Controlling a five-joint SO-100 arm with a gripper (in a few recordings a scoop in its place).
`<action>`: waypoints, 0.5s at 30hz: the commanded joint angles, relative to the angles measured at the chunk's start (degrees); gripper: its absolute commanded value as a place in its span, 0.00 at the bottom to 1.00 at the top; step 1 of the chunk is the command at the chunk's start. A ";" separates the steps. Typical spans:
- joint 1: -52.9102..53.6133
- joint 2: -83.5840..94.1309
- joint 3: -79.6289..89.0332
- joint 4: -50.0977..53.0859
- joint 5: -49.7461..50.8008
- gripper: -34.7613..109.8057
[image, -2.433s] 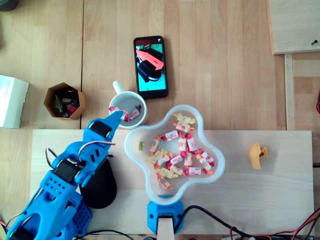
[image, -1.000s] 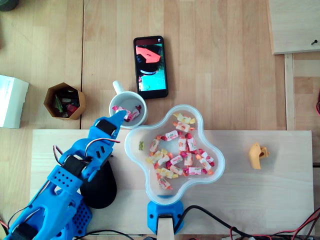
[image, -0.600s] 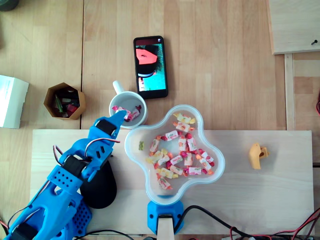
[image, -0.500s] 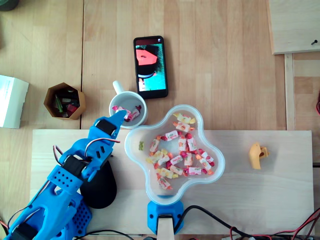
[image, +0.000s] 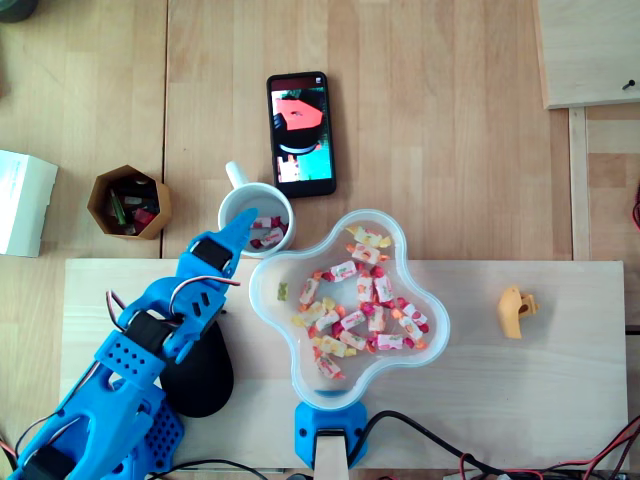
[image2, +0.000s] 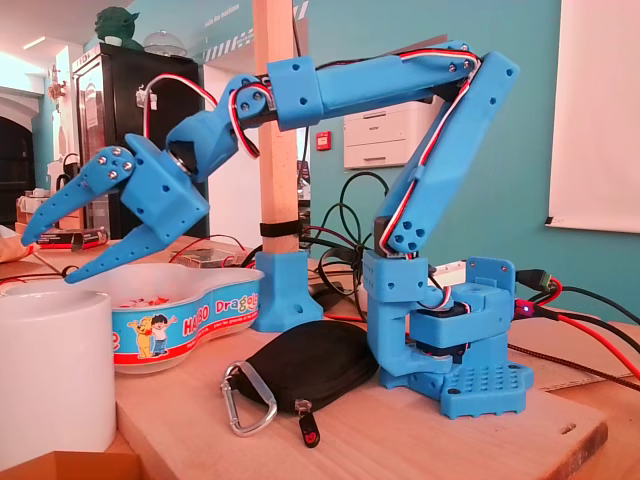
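- Overhead view: my gripper (image: 233, 232) hangs over the lower-left rim of the white mug (image: 244, 204), left of centre in the frame. A few wrapped sweets (image: 266, 235) lie inside the mug, and nothing sits between my fingers.
- Overhead view: the lobed bowl (image: 274, 276), right of the mug and touching it or nearly so, holds many more sweets (image: 365, 305). I judge this to be the release over the mug. A further pick would call for swinging right and dipping into the bowl.
- Fixed view: at upper left my gripper (image2: 48, 258) is spread wide and empty, touching nothing. It sits above the mug (image2: 52, 375) in the lower-left corner, with the bowl (image2: 175, 322) behind.
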 joint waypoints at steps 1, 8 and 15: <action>-4.75 5.89 -0.18 -0.70 -0.97 0.39; -20.30 25.49 6.68 -2.11 -0.97 0.39; -34.63 40.61 24.35 -18.72 0.09 0.39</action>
